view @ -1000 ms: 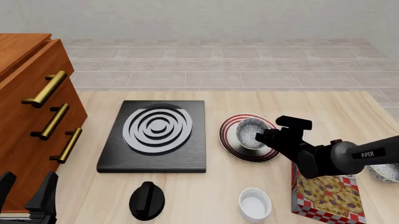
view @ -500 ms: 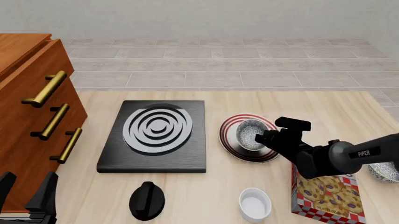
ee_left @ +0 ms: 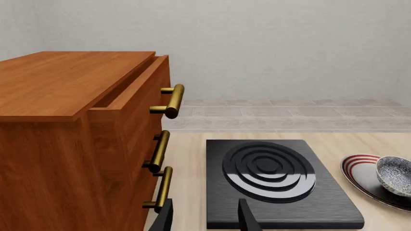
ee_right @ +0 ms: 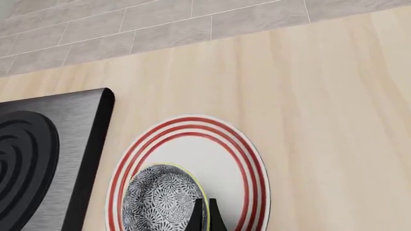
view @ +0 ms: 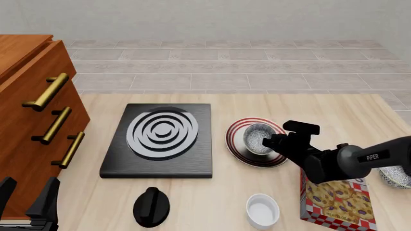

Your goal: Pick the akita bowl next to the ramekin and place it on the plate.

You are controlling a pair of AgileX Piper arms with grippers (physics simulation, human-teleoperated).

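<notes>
the right gripper (ee_right: 204, 214) pinches the bowl's (view: 258, 137) rim over the plate (view: 239, 144); lifting before letting go would tip it. left gripper (ee_left: 205, 219) gapes.

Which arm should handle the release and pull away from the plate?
Right. Its pincer is shut on the akita bowl rim, over the plate. The left pincer sits open near the cabinet, far off.
</notes>
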